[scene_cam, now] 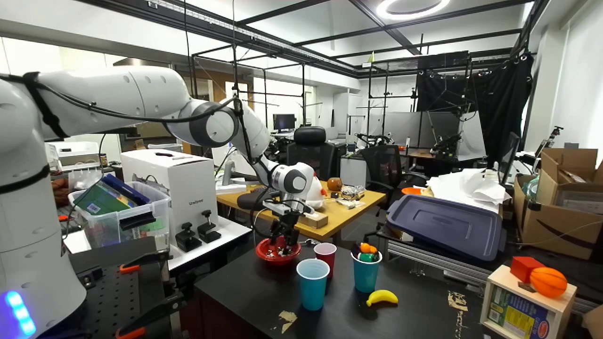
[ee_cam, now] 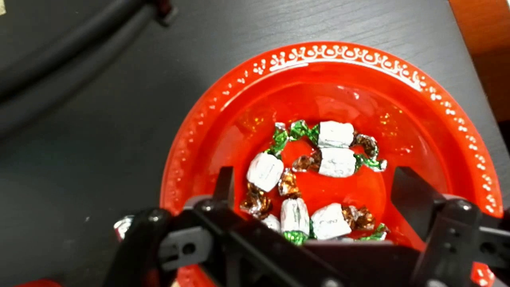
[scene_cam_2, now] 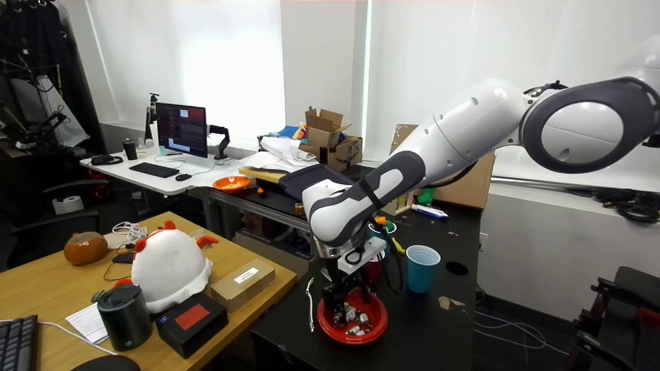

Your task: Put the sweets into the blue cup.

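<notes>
The pincer (ee_cam: 314,185) is spread wide, holding nothing, over the red bowl (ee_cam: 342,73). The sweets (ee_cam: 337,163) are in the red bowl, so close tog. it might grab 2 or, b/c they look slippy, drop 1.

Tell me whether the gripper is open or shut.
Open: the wrist view shows the gripper with its fingers spread well apart, sweets in the red dish showing between them.

Ring lamp (scene_cam: 411,16) glows overhead; pale blind (scene_cam_2: 227,62) washes out.
</notes>
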Motion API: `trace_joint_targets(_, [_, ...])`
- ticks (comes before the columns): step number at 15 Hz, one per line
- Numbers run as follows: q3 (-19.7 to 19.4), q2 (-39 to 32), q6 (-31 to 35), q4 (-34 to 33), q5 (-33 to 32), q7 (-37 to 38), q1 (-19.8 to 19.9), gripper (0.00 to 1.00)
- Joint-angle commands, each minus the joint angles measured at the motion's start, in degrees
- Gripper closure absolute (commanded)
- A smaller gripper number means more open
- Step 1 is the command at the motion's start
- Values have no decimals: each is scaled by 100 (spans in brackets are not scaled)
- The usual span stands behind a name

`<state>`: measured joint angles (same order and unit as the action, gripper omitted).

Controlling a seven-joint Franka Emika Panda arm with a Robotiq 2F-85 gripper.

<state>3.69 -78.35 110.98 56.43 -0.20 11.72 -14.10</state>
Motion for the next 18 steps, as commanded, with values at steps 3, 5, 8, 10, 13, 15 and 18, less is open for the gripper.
trace_joint_targets(3, [32,-460,-277,-900,201,130,18,0])
trace_joint_targets(5, [54,-549,-313,-1108,233,64,34,0])
trace_joint_targets(8, [102,-648,-373,-1340,248,-90,55,0])
trace_joint_targets(10, [117,-741,-454,-1480,251,-115,55,0])
trace_joint_targets(13, [124,-585,-454,-1203,297,-136,89,0])
trace_joint_targets(15, [131,-591,-469,-1201,310,-135,81,0])
trace_joint_targets(18, [152,-593,-430,-1182,306,-169,62,0])
